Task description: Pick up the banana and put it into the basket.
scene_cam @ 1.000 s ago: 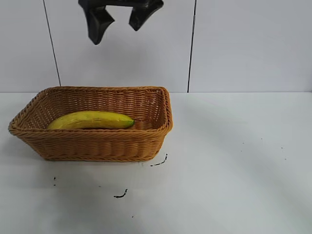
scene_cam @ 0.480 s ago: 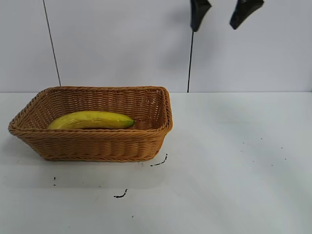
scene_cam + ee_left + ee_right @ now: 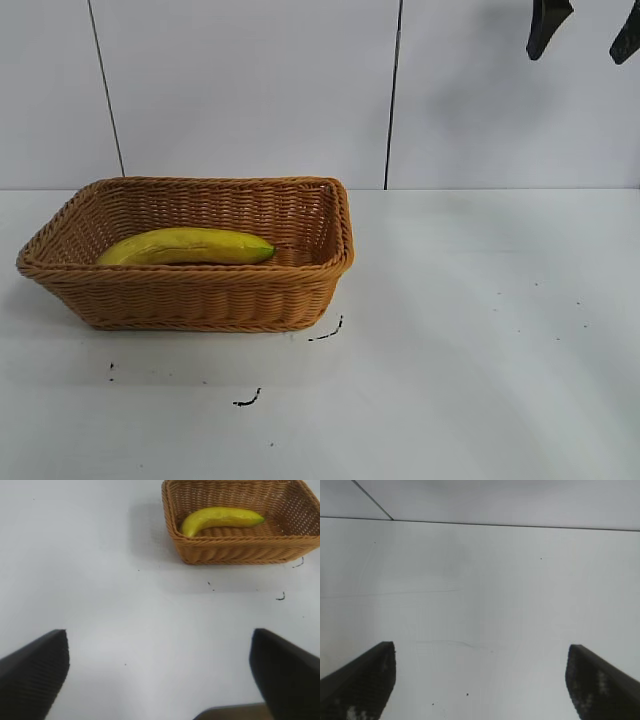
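The yellow banana (image 3: pixel 187 246) lies flat inside the tan wicker basket (image 3: pixel 200 295) at the left of the table, its greenish tip pointing right. In the left wrist view the banana (image 3: pixel 220 518) and the basket (image 3: pixel 240 552) show far off. My right gripper (image 3: pixel 578 50) hangs open and empty high at the top right of the exterior view, far from the basket; its own view (image 3: pixel 480 680) shows only bare table and wall. My left gripper (image 3: pixel 160 680) is open and empty over bare table, well away from the basket, and is out of the exterior view.
Small black marks (image 3: pixel 328 331) lie on the white table in front of the basket, and another mark (image 3: pixel 248 400) lies nearer the front edge. A white panelled wall with a dark seam (image 3: pixel 393 95) stands behind the table.
My right gripper has moved from above the basket across to the top right, staying open. The banana and basket have not moved.
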Available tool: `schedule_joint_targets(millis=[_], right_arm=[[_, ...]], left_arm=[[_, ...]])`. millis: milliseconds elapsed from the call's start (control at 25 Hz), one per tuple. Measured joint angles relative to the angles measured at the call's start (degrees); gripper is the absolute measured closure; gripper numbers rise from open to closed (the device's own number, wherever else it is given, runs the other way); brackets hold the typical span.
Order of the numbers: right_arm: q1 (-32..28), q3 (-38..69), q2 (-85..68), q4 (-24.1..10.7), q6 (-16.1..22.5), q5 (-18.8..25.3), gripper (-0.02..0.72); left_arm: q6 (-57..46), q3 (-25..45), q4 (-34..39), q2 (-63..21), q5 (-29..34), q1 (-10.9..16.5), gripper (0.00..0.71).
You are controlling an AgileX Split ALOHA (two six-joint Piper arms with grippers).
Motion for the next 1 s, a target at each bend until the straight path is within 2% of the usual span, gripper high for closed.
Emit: schedule_joint_targets(millis=[520, 600, 760, 840, 1000], right_arm=[[0.0, 38.7, -32.0, 0.6, -1.9, 0.0, 0.070], [0.0, 41.3, -34.6, 0.6, -2.1, 0.0, 0.070], [0.0, 56.4, -50.0, 0.6, -3.2, 0.0, 0.070], [0.0, 62.2, -55.3, 0.6, -3.4, -0.8, 0.070], [0.0, 73.7, -67.5, 0.6, -4.2, -5.5, 0.070]], left_arm=[[0.0, 0.0, 0.0, 0.0, 0.0, 0.0, 0.015], [0.0, 0.0, 0.0, 0.0, 0.0, 0.0, 0.015], [0.0, 0.0, 0.0, 0.0, 0.0, 0.0, 0.015], [0.0, 0.0, 0.0, 0.0, 0.0, 0.0, 0.015], [0.0, 0.0, 0.0, 0.0, 0.0, 0.0, 0.015]])
